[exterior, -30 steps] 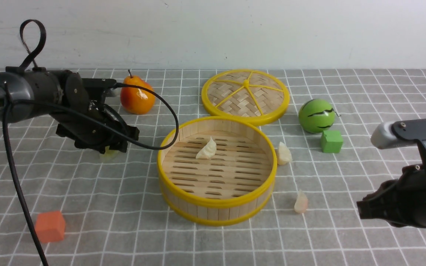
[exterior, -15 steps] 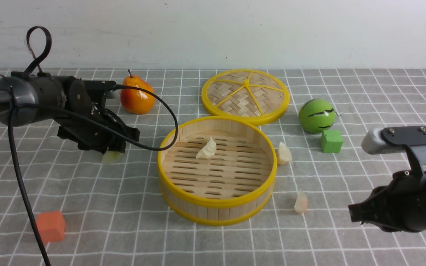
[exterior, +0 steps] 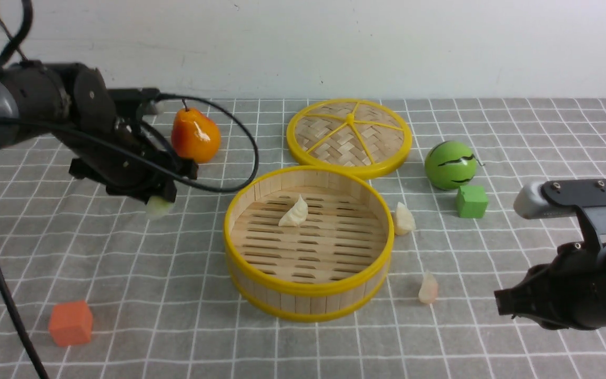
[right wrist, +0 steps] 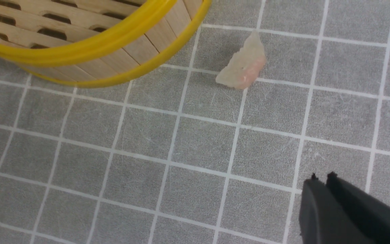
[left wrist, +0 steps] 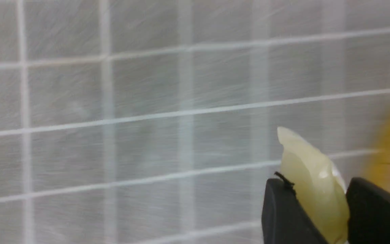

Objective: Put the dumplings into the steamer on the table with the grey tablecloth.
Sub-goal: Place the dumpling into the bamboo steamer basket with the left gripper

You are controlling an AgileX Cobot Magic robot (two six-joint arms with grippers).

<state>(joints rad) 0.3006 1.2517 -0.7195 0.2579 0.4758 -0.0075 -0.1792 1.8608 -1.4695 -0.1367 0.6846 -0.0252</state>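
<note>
The steamer (exterior: 307, 305) stands mid-table with one cream-white dumpling (exterior: 294, 212) on its slotted floor. My left gripper (exterior: 160, 202) is shut on the pale green dumpling (exterior: 158, 209), held above the grey tablecloth (exterior: 177, 295) left of the steamer; the wrist view shows that dumpling (left wrist: 311, 183) pinched between both black fingers. A second cream-white dumpling (exterior: 403, 218) lies against the steamer's right wall. The pinkish dumpling (exterior: 428, 288) lies on the cloth at front right, also in the right wrist view (right wrist: 243, 67). My right gripper (right wrist: 323, 179) is shut and empty, right of it.
A woven yellow-rimmed lid (exterior: 349, 136) lies behind the steamer. A toy pear (exterior: 195, 137) is at back left, a green melon ball (exterior: 450, 164) and a green cube (exterior: 472, 201) at right, an orange cube (exterior: 71, 322) at front left. A black cable (exterior: 245, 142) loops from the left arm.
My left gripper has risen off the cloth with the pale green dumpling in it. My right arm moved left toward the pinkish dumpling, then stopped.
</note>
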